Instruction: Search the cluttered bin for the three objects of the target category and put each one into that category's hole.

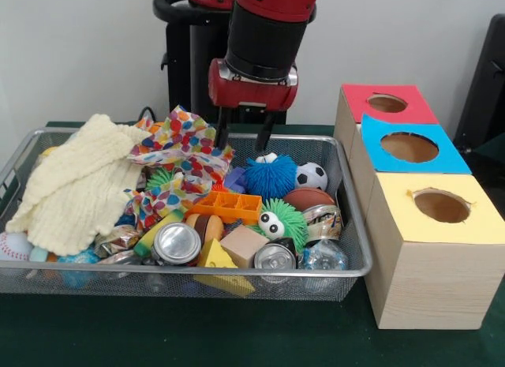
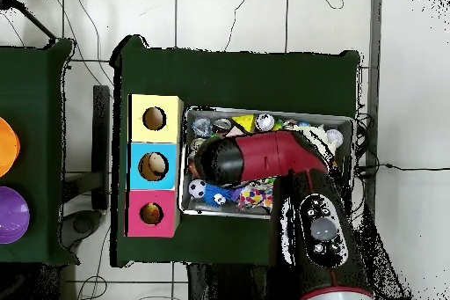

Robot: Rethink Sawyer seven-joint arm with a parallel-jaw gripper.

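My gripper (image 1: 243, 140) hangs open over the back of the wire bin (image 1: 347, 217), with nothing between its dark fingers (image 1: 223, 132). Just below and to its right lies a blue fuzzy ball (image 1: 270, 177). Near it are a small soccer ball (image 1: 312, 175), also visible in the overhead view (image 2: 197, 189), a brown ball (image 1: 308, 198) and a green fuzzy ball with eyes (image 1: 282, 221). Two cans (image 1: 177, 243) (image 1: 274, 258) lie at the front. In the overhead view the arm (image 2: 264, 157) hides the gripper and most of the bin (image 2: 186, 201).
Three boxes stand beside the bin, with a red (image 1: 387, 103), a blue (image 1: 409, 147) and a yellow hole (image 1: 442, 206). A cream knitted cloth (image 1: 75, 185) and a dotted cloth (image 1: 181, 158) cover the bin's left half. An orange tray (image 1: 227, 207) and a wooden block (image 1: 243, 245) lie mid-bin.
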